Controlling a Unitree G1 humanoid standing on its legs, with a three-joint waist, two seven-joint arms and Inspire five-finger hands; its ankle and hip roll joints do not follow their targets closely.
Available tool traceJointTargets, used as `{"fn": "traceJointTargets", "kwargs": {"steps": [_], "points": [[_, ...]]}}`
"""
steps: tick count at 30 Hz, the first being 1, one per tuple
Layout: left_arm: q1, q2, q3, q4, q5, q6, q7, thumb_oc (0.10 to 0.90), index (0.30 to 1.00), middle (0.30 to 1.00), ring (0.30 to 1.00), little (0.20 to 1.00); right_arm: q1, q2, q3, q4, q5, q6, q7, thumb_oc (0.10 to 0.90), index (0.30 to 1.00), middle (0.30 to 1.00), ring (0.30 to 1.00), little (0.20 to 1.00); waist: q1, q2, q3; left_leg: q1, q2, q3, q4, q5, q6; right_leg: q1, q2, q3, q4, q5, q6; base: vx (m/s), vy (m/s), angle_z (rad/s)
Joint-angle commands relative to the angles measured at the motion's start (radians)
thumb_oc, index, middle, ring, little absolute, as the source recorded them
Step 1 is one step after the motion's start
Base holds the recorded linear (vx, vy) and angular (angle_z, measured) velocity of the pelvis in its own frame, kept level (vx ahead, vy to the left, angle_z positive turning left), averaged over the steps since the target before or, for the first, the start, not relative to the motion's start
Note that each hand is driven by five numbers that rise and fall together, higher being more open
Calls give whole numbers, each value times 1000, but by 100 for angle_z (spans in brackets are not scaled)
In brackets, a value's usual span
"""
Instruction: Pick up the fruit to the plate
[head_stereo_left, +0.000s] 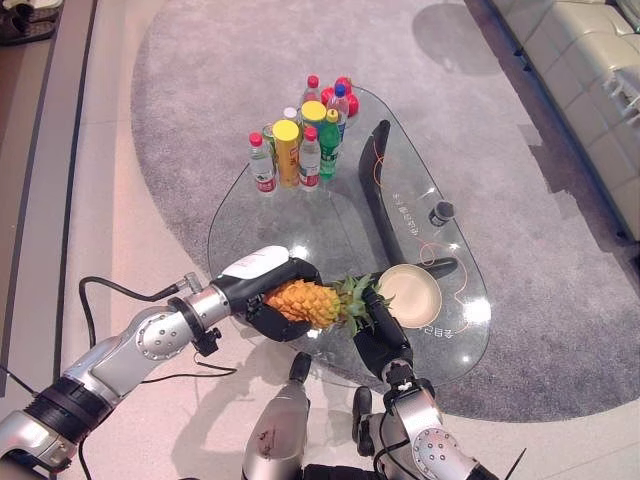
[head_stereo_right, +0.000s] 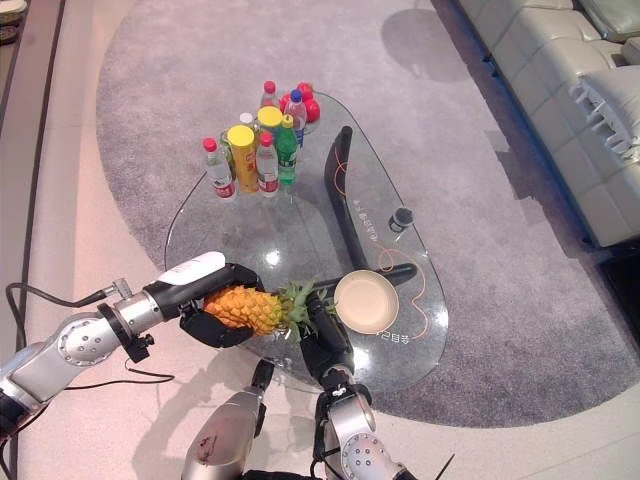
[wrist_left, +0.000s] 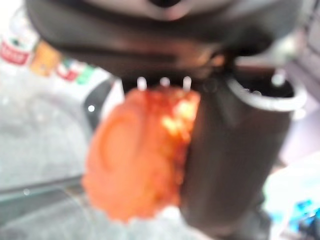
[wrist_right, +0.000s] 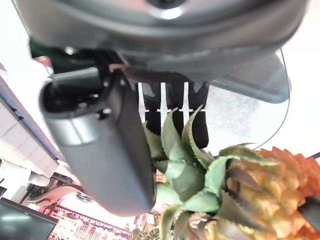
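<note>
Pineapple (head_stereo_left: 305, 302) lies on its side low in the centre of the left eye view, above the near part of the glass bench (head_stereo_left: 250, 215), its bumpy orange-yellow body toward the frame's left and its spiky green crown toward the right. The left hand (head_stereo_left: 262, 290) has dark fingers curled round the body, with a white cover on the back of the hand. The right hand (head_stereo_left: 378, 328) comes up from the lower edge and closes on the leafy crown. Just right of the crown sits the plate (head_stereo_left: 410, 296), a round, shallow, cream dish, bare, on the glass.

The left wrist view brings what the head views cannot: the fruit's orange rind (wrist_left: 137, 165) pressed against a thick dark thumb (wrist_left: 235, 160), seen from very close and blurred. The right wrist view shows the stiff, pointed green leaves (wrist_right: 185, 170) passing between the dark thumb (wrist_right: 105, 145) and the fingers (wrist_right: 175, 107), with the scaly golden rind at the frame's lower right.

Toward the upper centre of the head views stands a cluster of plastic bottles (head_stereo_left: 303, 135) with red, yellow, green and blue caps. A curved black bar (head_stereo_left: 378, 190) runs under the transparent top. A small dark cup (head_stereo_left: 441, 212) stands right of the bar. Grey carpet (head_stereo_left: 200, 90) spreads beneath, and a pale padded sofa (head_stereo_left: 590, 70) fills the upper right corner.
</note>
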Motion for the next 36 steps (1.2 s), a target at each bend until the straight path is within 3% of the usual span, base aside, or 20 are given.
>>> {"fn": "traceJointTargets", "kwargs": {"steps": [1, 5, 6, 7, 8, 21, 36], "points": [[78, -101, -54, -256, -43, -164, -100, 100, 300, 300, 300, 200, -105, 31, -89, -158, -69, -52, 39, 100, 300, 300, 300, 200, -29, 30, -97, 103, -105, -23, 37, -114, 97, -136, 36, 2, 27, 159, 100, 0, 0, 0], [91, -114, -44, -251, -30, -149, -77, 100, 300, 300, 300, 200, -98, 31, -92, -161, -73, -45, 39, 100, 300, 300, 300, 200, -29, 29, -100, 105, -105, -24, 34, -111, 98, -134, 36, 2, 24, 160, 98, 0, 0, 0], [96, -120, -40, -249, -26, -137, -66, 311, 481, 481, 481, 411, -94, 32, -92, -159, -75, -45, 43, 100, 300, 300, 300, 200, -29, 29, -100, 105, -105, -25, 32, -109, 98, -133, 36, 1, 23, 161, 97, 0, 0, 0], [96, -120, -40, -249, -26, -136, -66, 311, 481, 481, 481, 411, -94, 32, -92, -159, -75, -45, 43, 100, 300, 300, 300, 200, -29, 29, -101, 105, -105, -25, 32, -109, 98, -133, 36, 1, 23, 161, 97, 0, 0, 0], [100, -126, -36, -247, -17, -125, -57, 800, 900, 900, 900, 900, -92, 32, -93, -159, -77, -43, 45, 100, 300, 300, 300, 200, -28, 29, -99, 103, -106, -25, 34, -107, 98, -134, 37, 1, 25, 160, 97, 0, 0, 0], [128, -140, -5, -242, -10, -105, -47, 800, 900, 900, 900, 900, -84, 25, -107, -184, -84, -34, 32, 100, 300, 300, 300, 200, -29, 30, -101, 109, -107, -27, 24, -99, 97, -132, 39, -3, 24, 161, 92, 0, 0, 0], [139, -139, 13, -239, -11, -74, -40, 800, 900, 900, 900, 900, -69, 10, -142, -229, -147, -83, 19, 100, 300, 300, 300, 200, -34, 23, -97, 110, -108, -22, 33, -102, 99, -132, 44, -1, 26, 167, 96, 0, 0, 0]]}}
